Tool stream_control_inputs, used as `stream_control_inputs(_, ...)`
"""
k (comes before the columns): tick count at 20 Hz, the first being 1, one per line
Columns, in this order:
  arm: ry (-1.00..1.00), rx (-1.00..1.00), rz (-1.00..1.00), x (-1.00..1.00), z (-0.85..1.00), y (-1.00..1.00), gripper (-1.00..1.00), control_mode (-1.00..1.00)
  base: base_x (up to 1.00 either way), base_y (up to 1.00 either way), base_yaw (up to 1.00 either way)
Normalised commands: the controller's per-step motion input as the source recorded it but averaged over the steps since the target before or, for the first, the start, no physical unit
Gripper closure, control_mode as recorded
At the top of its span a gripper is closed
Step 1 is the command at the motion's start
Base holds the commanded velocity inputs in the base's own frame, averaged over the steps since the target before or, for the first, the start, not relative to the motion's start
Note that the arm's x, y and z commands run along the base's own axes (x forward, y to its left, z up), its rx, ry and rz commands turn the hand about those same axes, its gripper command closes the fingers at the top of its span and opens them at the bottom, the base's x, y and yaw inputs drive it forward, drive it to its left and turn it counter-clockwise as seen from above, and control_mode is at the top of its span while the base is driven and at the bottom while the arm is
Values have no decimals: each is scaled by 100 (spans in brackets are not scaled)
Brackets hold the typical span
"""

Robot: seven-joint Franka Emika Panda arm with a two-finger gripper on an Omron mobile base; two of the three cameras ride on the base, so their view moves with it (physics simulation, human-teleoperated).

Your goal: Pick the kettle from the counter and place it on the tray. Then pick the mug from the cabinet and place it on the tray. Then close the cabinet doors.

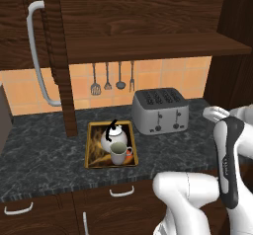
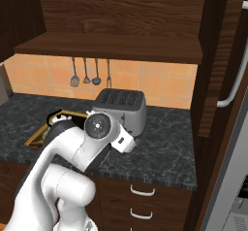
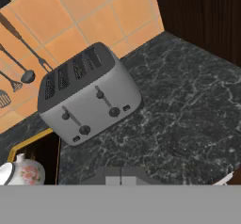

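While your fingers (image 3: 120, 180) sit closed on nothing above the table (image 1: 44, 150), kettle (image 1: 112, 136) and mug (image 1: 118, 153) rest on the tray (image 1: 90, 147) beside the toaster (image 1: 160, 110).

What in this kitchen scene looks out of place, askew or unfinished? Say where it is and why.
The cabinet doors stand open, swung out over the counter. Otherwise things look tidy: the kettle and mug stand upright on the tray, beside the toaster. Nothing is spilled or damaged.
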Motion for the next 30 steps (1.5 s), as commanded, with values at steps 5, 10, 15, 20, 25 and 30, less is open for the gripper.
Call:
stream_control_inputs(5,0,30,-2,-52,24,-58,100,-100,0,0,0)
stream_control_inputs(10,-4,42,8,-42,9,-54,100,-100,0,0,0)
stream_control_inputs(15,-5,25,0,-49,19,-56,100,-100,0,0,0)
stream_control_inputs(20,-10,22,1,-29,12,-69,100,-100,0,0,0)
stream_control_inputs(25,-12,22,3,-19,4,-50,100,-100,0,0,0)
stream_control_inputs(30,-23,16,0,-14,18,-66,100,-100,0,0,0)
